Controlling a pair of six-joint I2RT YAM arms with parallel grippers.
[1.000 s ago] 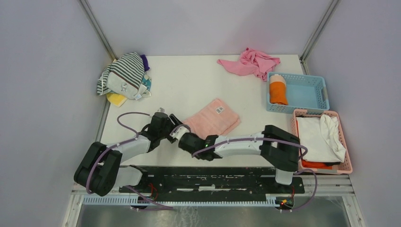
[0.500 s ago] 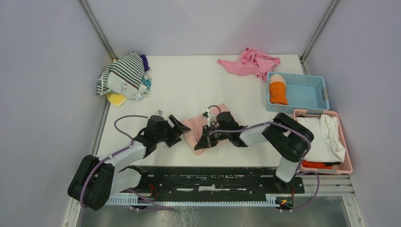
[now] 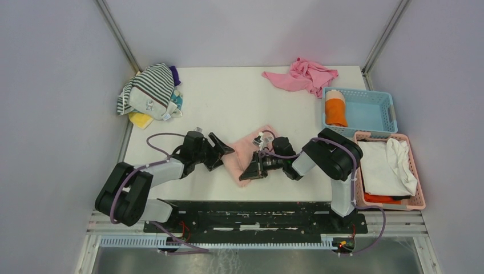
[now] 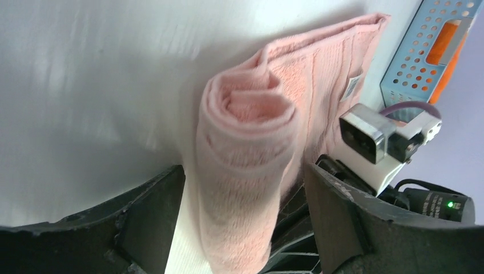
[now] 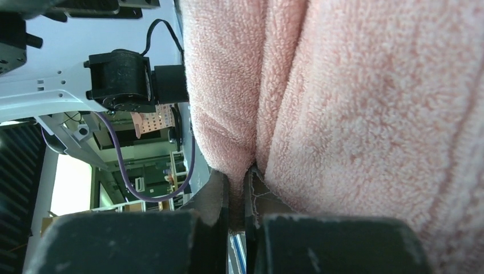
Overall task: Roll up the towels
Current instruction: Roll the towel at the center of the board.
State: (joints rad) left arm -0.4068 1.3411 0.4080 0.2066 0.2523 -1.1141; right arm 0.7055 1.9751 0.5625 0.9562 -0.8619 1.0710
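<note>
Pink towel [image 4: 246,142]: on the table [image 3: 228,103] near its front edge, between the two grippers; the end toward the left arm is coiled into a loose roll, and the rest lies flat toward the blue basket [image 3: 374,114]
Label [image 4: 351,87]: white, on the flat part of the pink towel, facing up
Left gripper [image 3: 221,150]: low over the table at the rolled end; fingers [image 4: 145,214] wide apart, with the roll's open end showing between them; I cannot tell whether they touch the cloth
Right gripper [image 5: 238,178]: pressed close against the pink towel from the side toward the right arm; fingers [image 5: 212,197] drawn together, pinching a thin fold of the cloth between them
Orange towel [image 3: 335,109]: rolled, lying in the left part of the blue basket at the table's right side, well apart from both grippers
Pink basket [image 3: 419,194]: just in front of the blue one, holding white cloth
Pink cloth [image 3: 303,74]: crumpled at the far edge of the table
Striped pile [image 3: 149,90]: heaped at the far left corner
</note>
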